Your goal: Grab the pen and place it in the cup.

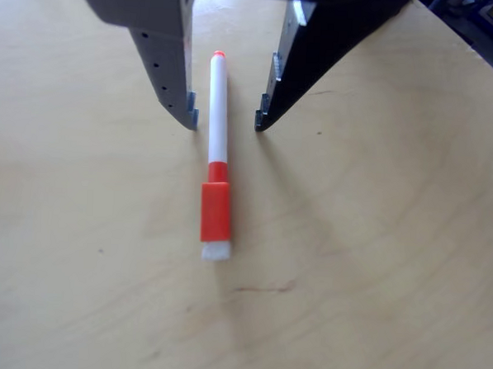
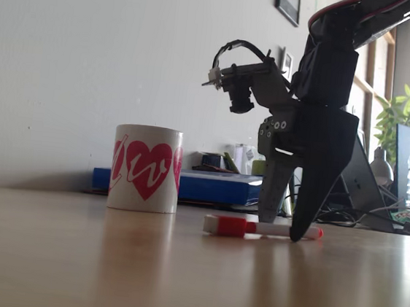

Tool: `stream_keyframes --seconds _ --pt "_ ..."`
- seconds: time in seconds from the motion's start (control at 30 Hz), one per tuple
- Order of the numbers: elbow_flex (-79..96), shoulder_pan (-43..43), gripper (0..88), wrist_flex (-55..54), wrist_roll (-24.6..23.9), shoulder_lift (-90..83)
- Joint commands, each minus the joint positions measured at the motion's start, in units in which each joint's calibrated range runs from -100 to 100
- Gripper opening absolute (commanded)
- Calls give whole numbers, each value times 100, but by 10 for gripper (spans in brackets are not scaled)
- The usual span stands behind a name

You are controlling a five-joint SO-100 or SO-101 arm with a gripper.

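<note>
Other view: hand (image 1: 226, 121) spread, jaws down at the worktop (image 1: 374, 266), one either side of the pen (image 1: 217, 162). Pen lies flat between them, white barrel in the gap, not yet pinched; red cap and white end piece stick out toward the near edge.

Fixed view: hand (image 2: 282, 231) stands over the pen (image 2: 259, 228), tips at or just above the worktop (image 2: 177, 275). Cup (image 2: 145, 168) upright, heart marking facing the camera, well left of the pen.

Progress: approach looks done; closing, lifting, carrying to the cup and dropping in all remain.

Around: blue book-like slab (image 2: 187, 185) behind the cup, clutter and a plant (image 2: 404, 108) far right by the window. Nothing lies between pen and cup; cup rim height is the one thing to clear.
</note>
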Motion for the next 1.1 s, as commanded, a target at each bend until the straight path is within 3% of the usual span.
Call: stream_keyframes --seconds 0.0,0.27,0.7,0.77,0.87,1.07 --pt "-249 71 185 35 29 167" --pt "-965 172 185 336 29 1096" --pt "-901 188 181 379 29 1171" --pt "-874 188 142 379 29 1154" --pt "-865 188 14 379 29 1154" --pt "-838 188 12 379 29 1154"
